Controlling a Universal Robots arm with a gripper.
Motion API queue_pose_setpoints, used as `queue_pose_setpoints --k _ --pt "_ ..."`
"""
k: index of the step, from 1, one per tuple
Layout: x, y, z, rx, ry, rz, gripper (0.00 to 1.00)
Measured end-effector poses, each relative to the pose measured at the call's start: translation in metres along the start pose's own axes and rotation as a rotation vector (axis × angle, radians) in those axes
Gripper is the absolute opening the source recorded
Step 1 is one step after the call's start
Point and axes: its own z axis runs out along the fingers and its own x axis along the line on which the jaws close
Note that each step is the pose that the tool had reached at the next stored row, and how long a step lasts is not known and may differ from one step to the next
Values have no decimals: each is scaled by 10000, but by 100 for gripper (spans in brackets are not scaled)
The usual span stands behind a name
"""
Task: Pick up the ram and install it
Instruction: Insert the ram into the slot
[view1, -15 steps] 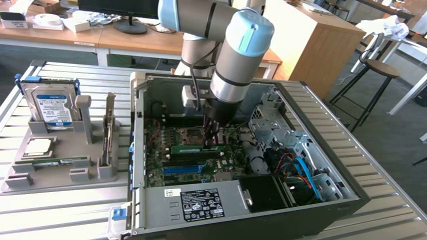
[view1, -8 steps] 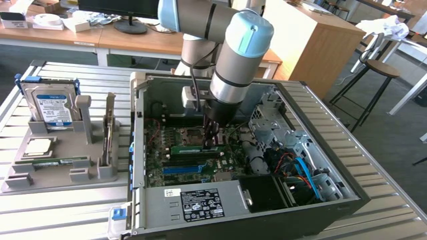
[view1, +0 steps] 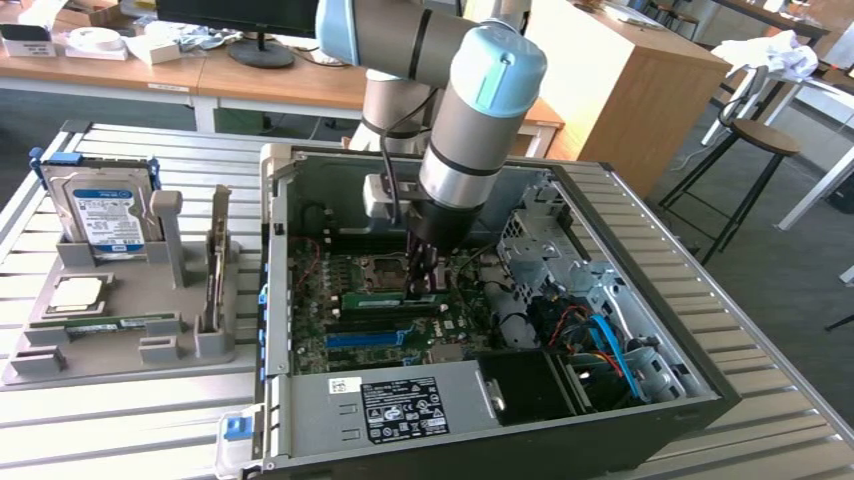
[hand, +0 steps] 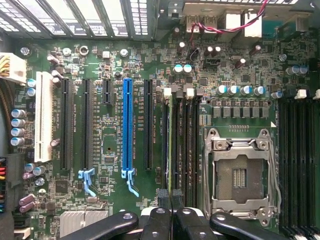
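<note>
Wrist view is showing the gripper (hand: 171, 201) holding the ram (hand: 170, 140) between closed fingers; the ram is standing edgewise in a mid-motherboard (hand: 112, 145) slot, just beside the socket (hand: 240, 175).

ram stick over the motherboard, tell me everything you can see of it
The long thin green circuit-board ram stick stands on edge inside the open computer case, lined up with the black memory slots next to the empty silver processor socket. In the wrist view it shows edge-on as a narrow green strip. The black tool is shut on its top edge. Whether it is fully seated cannot be told.
</note>
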Motion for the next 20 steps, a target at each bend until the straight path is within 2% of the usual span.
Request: queue_pose_setpoints --k 20 --pt "0 -7 4 -2 2 -63 11"
